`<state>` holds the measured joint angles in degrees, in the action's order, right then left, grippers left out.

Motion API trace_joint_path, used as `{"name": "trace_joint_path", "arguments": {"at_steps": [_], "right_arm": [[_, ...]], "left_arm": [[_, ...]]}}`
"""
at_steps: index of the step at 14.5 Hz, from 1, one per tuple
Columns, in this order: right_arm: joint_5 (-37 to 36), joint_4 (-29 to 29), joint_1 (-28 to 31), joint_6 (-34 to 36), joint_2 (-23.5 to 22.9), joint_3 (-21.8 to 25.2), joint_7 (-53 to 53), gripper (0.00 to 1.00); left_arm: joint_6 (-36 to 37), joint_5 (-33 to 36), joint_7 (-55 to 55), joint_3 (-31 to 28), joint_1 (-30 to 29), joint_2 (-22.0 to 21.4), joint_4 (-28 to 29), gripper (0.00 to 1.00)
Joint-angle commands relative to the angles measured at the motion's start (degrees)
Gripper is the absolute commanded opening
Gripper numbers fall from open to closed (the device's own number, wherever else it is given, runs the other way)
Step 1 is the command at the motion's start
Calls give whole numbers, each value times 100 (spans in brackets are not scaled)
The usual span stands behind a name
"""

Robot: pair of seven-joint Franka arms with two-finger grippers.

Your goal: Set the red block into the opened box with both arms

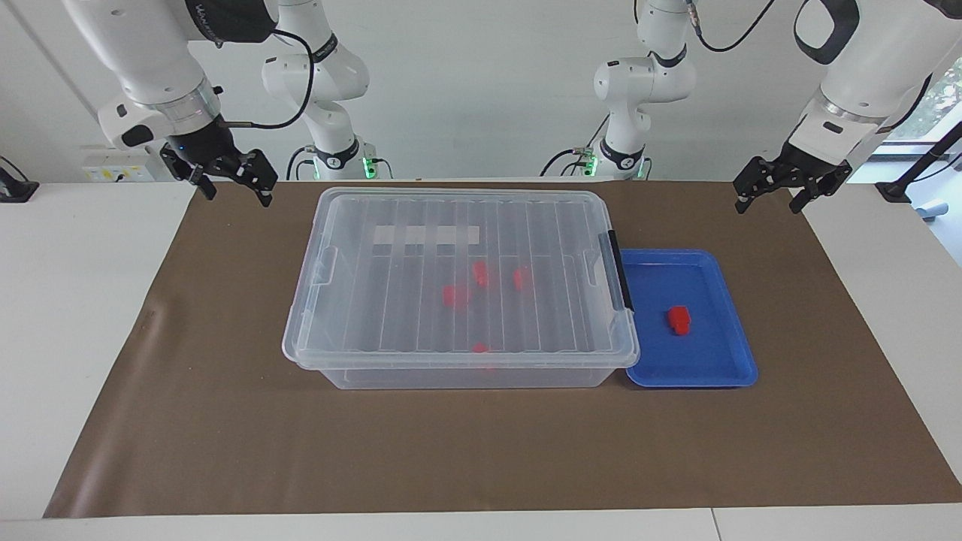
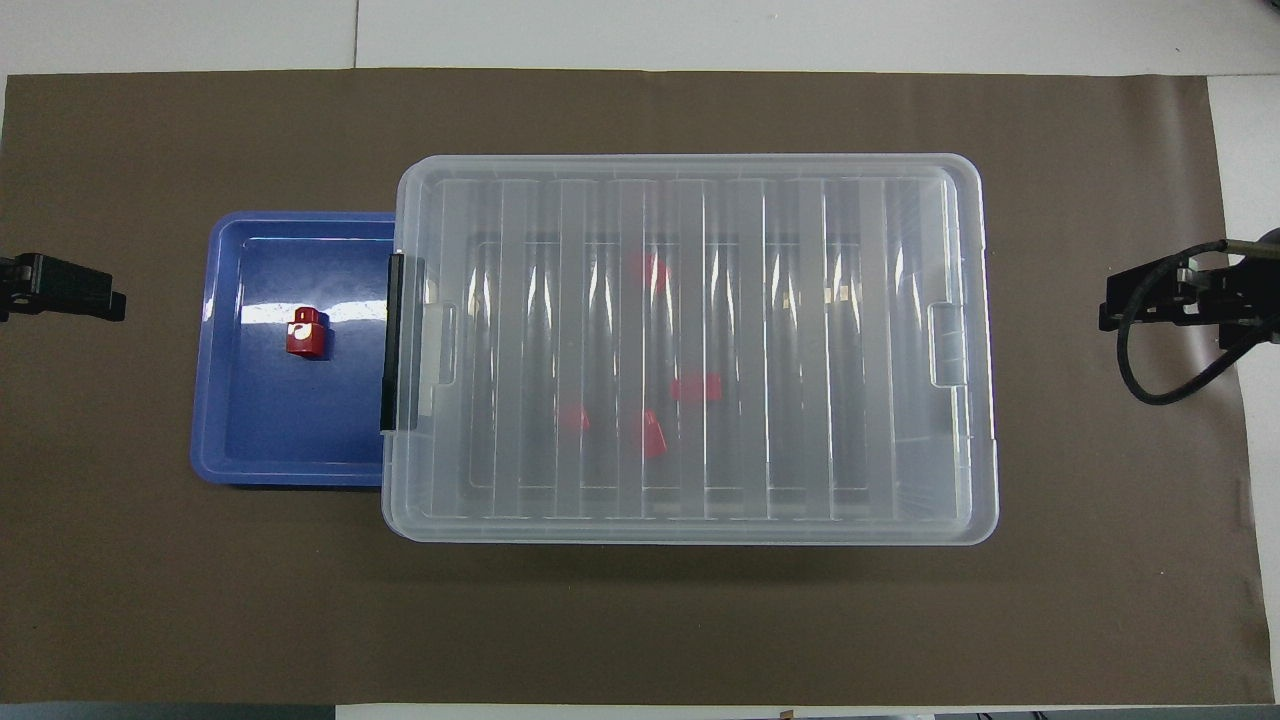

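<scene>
So the clear plastic storage box (image 1: 460, 289) sits in the middle of the brown paper sheet (image 1: 225, 421) that covers the worktop (image 1: 68, 315), and its ribbed see-through lid (image 2: 690, 340) is on, lying flat across the top. There's a black latch (image 2: 392, 342) on the end that faces the left arm's side; on the end toward the right arm I only see a clear handle recess. Through the lid you can make out four red blocks (image 2: 650, 434) scattered on the bottom of the box, a bit blurry through the ribs. The one red block (image 1: 679, 319) that's outside is lying in the shallow blue tray (image 1: 721, 361), roughly in the middle of it, not touching the rim. The tray sits right up against the box on the left arm's end of the worktop, and its edge tucks just under the box's lid rim. Both arms are just waiting up in the air. The left gripper (image 1: 774, 197) hangs over the paper's edge on its own end, well apart from the tray, jaws spread and holding nothing. The right gripper (image 1: 237, 188) hangs over the paper's edge at its end, well apart from the box, jaws also spread wide and empty.
</scene>
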<state>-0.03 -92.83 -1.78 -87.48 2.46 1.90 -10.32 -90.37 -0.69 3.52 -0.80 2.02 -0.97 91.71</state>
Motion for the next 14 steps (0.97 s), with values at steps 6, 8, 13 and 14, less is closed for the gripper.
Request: {"name": "trace_joint_path", "arguments": {"at_steps": [6, 8, 13, 14], "right_arm": [[11, -112, 90, -41, 71, -58, 145, 100], [11, -121, 72, -33, 70, -58, 145, 100], [99, -436, 46, -330, 158, -49, 118, 100], [117, -690, 29, -558, 271, -49, 118, 100]], "left_arm": [[-77, 130, 17, 1, 9, -158, 180, 100], [-77, 130, 17, 1, 0, -158, 180, 100], [-77, 130, 17, 1, 9, -158, 180, 100], [-68, 130, 17, 1, 0, -158, 180, 100]]}}
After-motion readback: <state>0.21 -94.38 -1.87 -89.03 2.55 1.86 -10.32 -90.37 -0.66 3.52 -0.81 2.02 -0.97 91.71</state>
